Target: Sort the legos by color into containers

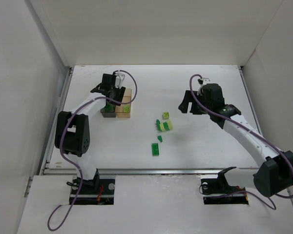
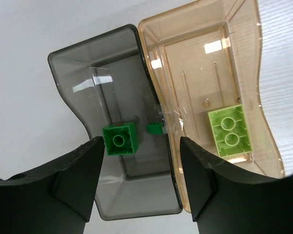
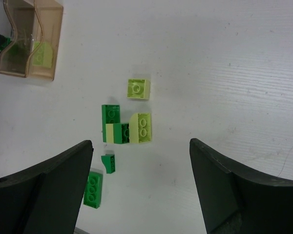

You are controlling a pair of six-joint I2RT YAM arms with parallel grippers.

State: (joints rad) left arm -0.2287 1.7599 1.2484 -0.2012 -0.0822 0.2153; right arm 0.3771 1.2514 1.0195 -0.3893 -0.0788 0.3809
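Top external view: table (image 1: pixel 210 146) w/ grey container (image 2: pixel 73 78) and amber container (image 2: pixel 244 63) joined, on L side. L gripper (image 2: pixel 140 161) hangs over grey one, jaws apart, empty; dark green brick (image 2: pixel 119 139) lies inside, pale brick (image 2: pixel 229 130) in amber. R gripper (image 3: pixel 140 146) wide open, empty, above loose legos (image 3: pixel 122 127). Risk: some touch, so R could pinch two colours at once or knock others away.

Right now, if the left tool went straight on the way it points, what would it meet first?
Probably the grey box: the left tool points down into it, open, and the dark green brick inside lies nearest its line. Depth is hard to judge.
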